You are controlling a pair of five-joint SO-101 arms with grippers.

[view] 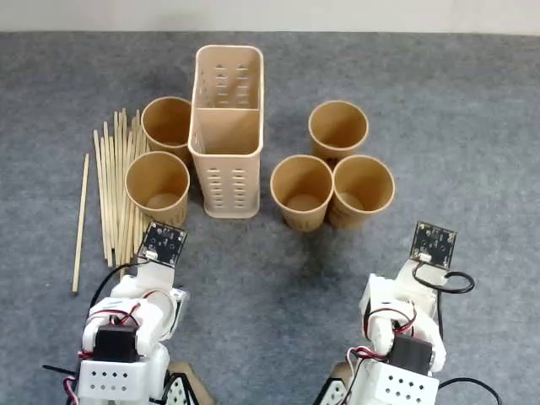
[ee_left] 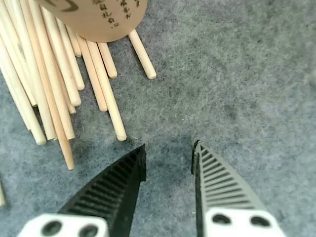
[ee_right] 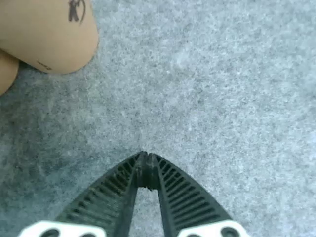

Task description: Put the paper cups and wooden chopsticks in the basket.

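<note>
Now, left pincer (ee_left: 170, 145) parted narrowly, empty, just short of the near ends of the chopsticks (view: 114, 186). Bundled left of the basket (view: 228, 181), long axes parallel to its long side. Right pincer (ee_right: 146, 157) closed, empty, off beyond the basket's right. Likely a left-arm pick.

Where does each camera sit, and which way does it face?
High view: fixed overhead, facing down on basket, cups, chopsticks; left arm and right arm show.
Left wrist view: on left arm, facing down past open left gripper at chopsticks.
Right wrist view: on right arm, facing down past shut right gripper at a cup.
Shared: high and left wrist views show the chopsticks.
</note>
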